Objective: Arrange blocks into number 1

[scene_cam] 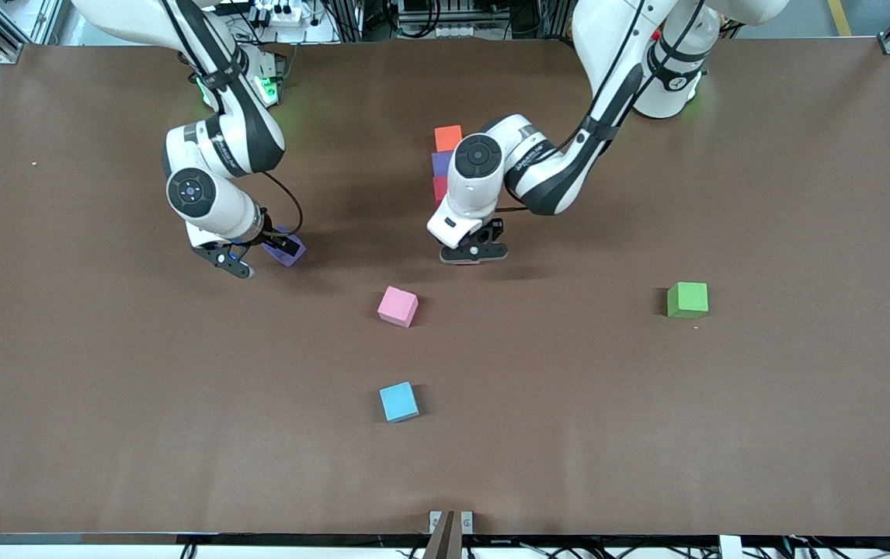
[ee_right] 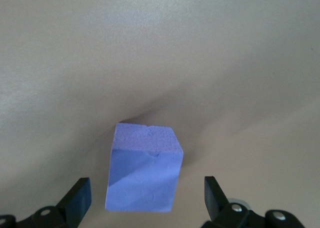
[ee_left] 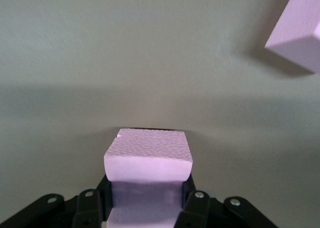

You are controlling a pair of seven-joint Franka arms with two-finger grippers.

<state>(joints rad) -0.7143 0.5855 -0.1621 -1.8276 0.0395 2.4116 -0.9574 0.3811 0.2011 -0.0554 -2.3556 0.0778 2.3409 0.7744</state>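
Three blocks [scene_cam: 445, 161] lined up in a column between the arm bases: orange, purple, red. Left gripper [scene_cam: 474, 253] pinching a pink block [ee_left: 148, 155] over the table just past that column's red end; right gripper [scene_cam: 234, 260] spread around a purple block [scene_cam: 287, 248]. Pink cube [scene_cam: 398, 306], blue cube [scene_cam: 399, 401], green cube [scene_cam: 687, 300] loose, nearer the front camera, unplaced.
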